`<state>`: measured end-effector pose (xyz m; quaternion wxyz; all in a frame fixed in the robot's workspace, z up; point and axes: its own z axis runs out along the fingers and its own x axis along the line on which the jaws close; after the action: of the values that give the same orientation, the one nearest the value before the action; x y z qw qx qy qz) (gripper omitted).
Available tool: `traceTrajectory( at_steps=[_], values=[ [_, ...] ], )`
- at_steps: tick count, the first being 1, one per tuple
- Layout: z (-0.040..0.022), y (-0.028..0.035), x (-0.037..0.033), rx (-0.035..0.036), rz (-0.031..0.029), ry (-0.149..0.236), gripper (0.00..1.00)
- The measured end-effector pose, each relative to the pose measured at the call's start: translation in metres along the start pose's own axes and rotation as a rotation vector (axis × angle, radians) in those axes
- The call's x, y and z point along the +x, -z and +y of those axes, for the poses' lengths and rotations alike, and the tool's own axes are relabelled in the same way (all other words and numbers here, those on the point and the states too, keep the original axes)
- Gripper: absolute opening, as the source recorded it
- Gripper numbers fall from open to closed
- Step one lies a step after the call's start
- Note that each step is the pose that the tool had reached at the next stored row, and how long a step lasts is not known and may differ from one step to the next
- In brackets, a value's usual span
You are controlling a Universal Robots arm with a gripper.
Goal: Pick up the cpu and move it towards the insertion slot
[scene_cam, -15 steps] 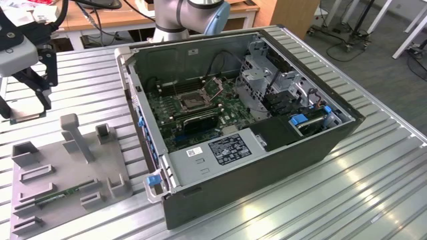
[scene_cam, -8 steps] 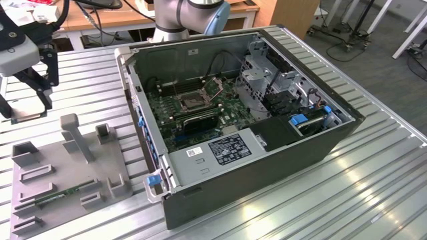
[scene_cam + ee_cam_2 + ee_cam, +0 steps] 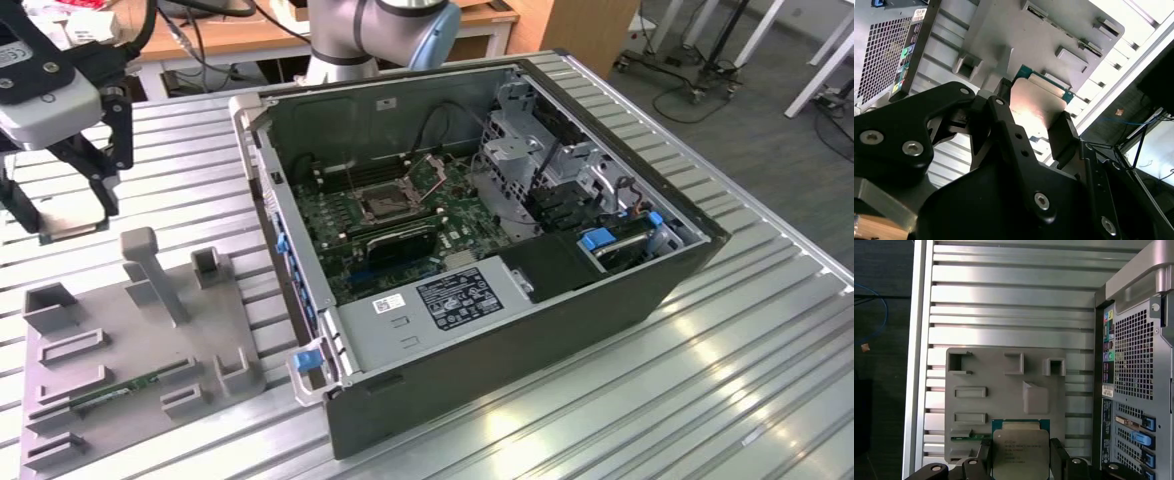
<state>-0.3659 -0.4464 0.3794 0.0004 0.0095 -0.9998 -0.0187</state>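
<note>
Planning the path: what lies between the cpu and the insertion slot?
In the exterior view, bare table slats and the computer case's side wall lie between the cpu and the insertion slot.

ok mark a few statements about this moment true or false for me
1. The tool is shut on the cpu. True.
2. The cpu sits in the insertion slot. False: the tool holds it outside the computer case.
3. A green memory stick lies on the grey fixture. True.
4. The computer case is closed. False: its side is open, showing the board inside.
</note>
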Motion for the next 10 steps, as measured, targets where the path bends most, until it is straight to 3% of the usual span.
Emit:
traceTrajectory(
  at_steps=[10],
  values=[
    [-0.0004,0.0000,-0.0195,0.0000,0.0000,0.000,0.55]
  ],
)
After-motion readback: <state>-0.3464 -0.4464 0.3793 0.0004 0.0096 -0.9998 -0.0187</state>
